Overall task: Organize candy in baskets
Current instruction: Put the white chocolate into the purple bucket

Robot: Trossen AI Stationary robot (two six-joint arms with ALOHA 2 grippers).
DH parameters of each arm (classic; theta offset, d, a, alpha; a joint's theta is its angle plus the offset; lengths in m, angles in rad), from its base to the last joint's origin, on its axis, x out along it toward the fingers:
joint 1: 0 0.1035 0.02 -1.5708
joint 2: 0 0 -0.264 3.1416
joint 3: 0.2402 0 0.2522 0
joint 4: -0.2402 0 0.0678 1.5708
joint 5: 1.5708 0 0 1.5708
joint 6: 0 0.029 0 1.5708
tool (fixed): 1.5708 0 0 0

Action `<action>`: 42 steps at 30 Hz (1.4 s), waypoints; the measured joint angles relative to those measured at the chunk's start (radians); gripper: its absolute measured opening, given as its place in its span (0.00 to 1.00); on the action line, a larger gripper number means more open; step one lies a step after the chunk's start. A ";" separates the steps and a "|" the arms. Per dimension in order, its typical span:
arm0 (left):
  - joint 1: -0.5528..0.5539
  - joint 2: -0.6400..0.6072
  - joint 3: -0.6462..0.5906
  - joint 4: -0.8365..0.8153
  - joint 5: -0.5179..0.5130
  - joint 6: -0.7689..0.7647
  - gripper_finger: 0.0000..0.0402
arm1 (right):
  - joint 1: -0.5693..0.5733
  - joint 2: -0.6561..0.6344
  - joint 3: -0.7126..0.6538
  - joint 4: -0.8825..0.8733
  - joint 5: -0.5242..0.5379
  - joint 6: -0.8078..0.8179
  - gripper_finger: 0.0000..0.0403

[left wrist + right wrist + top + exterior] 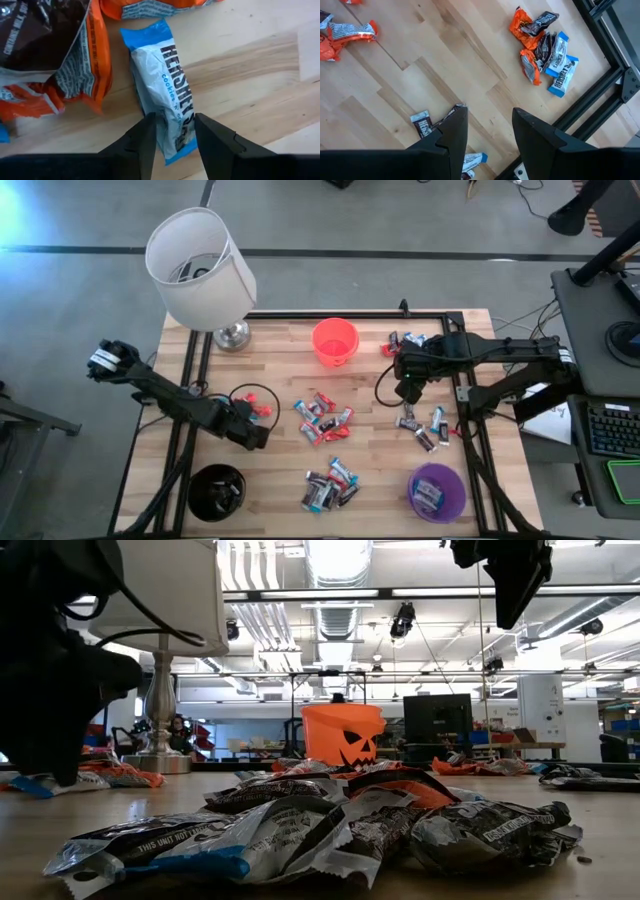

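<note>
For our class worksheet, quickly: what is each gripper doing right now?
Left gripper: fingers open, straddling a blue-and-white candy on the table, not yet gripping it.
Right gripper: fingers open, empty, above the table.

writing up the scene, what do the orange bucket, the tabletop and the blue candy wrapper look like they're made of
Orange jack-o'-lantern bucket: probably moulded plastic, judging by its smooth, even-coloured wall and printed black face. Pale planked tabletop: wood, with visible grain and board seams, matte. Blue-and-white Hershey's candy wrapper: thin plastic film, slightly glossy, with crinkled, crimped ends; it lies between the open fingers of the left gripper.
</note>
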 joint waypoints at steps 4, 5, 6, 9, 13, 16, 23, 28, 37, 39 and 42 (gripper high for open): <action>0.000 0.000 -0.002 0.009 0.009 0.037 0.17 | 0.000 0.000 0.000 0.000 0.000 0.000 0.36; 0.000 0.000 0.001 0.013 0.013 0.051 0.14 | 0.000 0.000 0.000 0.000 0.000 0.000 0.36; 0.000 0.000 0.006 0.013 0.020 0.070 0.10 | 0.000 0.000 0.000 0.000 0.000 0.003 0.36; 0.000 0.000 0.032 0.010 0.031 0.122 0.02 | 0.000 0.000 0.000 0.001 -0.001 0.008 0.35; -0.001 0.000 0.073 0.000 0.030 0.196 0.03 | 0.000 0.000 0.000 0.002 -0.001 0.009 0.36; -0.001 0.000 0.113 -0.044 0.028 0.237 0.02 | 0.000 0.000 0.000 0.020 -0.003 0.010 0.36; -0.001 -0.007 0.224 -0.121 0.017 0.418 0.01 | 0.001 0.000 0.000 0.179 -0.116 0.004 0.34; 0.000 -0.011 0.300 -0.159 -0.066 0.555 0.00 | 0.001 0.000 0.000 0.350 -0.199 -0.056 0.35; 0.001 -0.018 0.412 -0.200 -0.192 0.735 0.00 | 0.026 0.001 0.000 0.604 -0.244 -0.049 0.37; 0.001 -0.030 0.432 -0.199 -0.226 0.774 0.00 | 0.040 0.003 0.000 0.650 -0.244 -0.047 0.36; 0.001 -0.053 0.454 -0.199 -0.277 0.839 0.00 | 0.069 0.005 -0.003 0.716 -0.238 -0.046 0.36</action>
